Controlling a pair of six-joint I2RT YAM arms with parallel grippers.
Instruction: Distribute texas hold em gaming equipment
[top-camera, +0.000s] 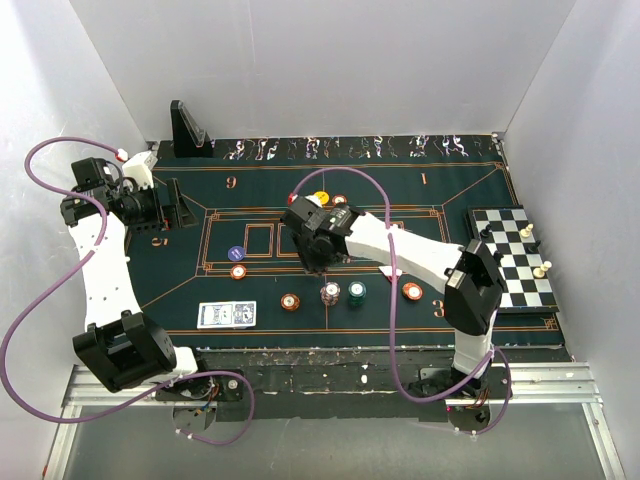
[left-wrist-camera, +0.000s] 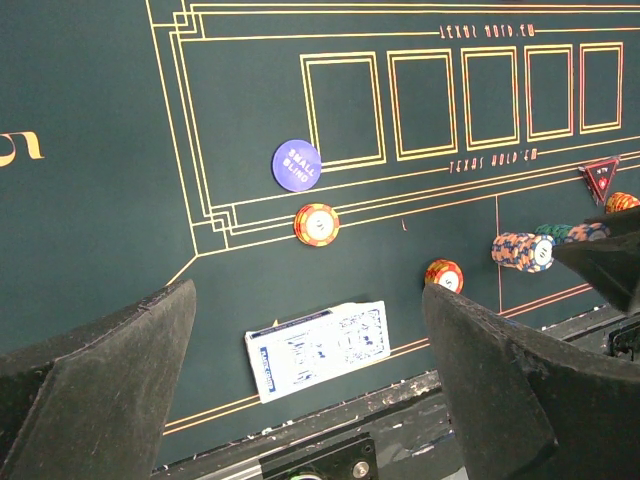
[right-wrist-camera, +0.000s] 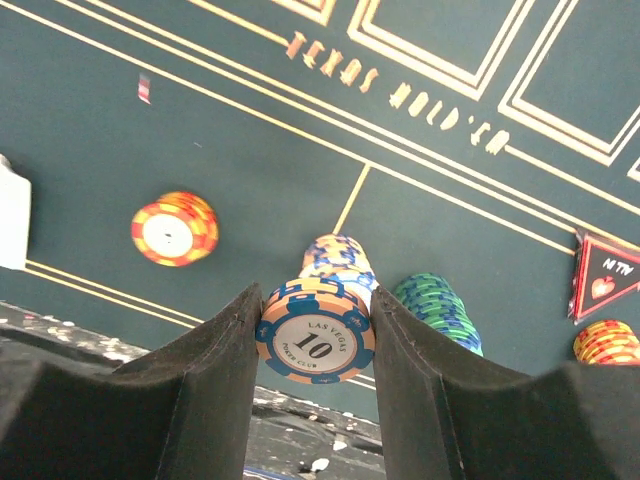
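Your left gripper (left-wrist-camera: 308, 300) is closest to its camera. Its two black fingers are spread wide and hold nothing. It hangs over the left end of the green mat (top-camera: 180, 290), well apart from the job. Under it lie the cards (left-wrist-camera: 318, 348), flat near the front edge. A blue button (left-wrist-camera: 297, 165) and an orange chip (left-wrist-camera: 316, 224) sit just past them. A second orange chip (left-wrist-camera: 443, 274) sits further right.

Now look at the middle. Your right gripper (right-wrist-camera: 315, 298) is squeezed on one blue-and-pink chip (right-wrist-camera: 315, 345) marked 10. That chip is held roughly flat, face to the wrist camera, with a finger on each side of its rim. Just behind and below it is the stack (right-wrist-camera: 338, 260) of the same chips. You cannot tell if they touch. The teal stack (right-wrist-camera: 437, 308) is just beside that, on the right.

I think the chip must go to a player's spot next, and the right arm holds it, so use that arm. Go up first, or you may knock both stacks.

Further right sit a lone orange chip (top-camera: 412, 291) and the chessboard (top-camera: 510, 255). Leave the board alone.
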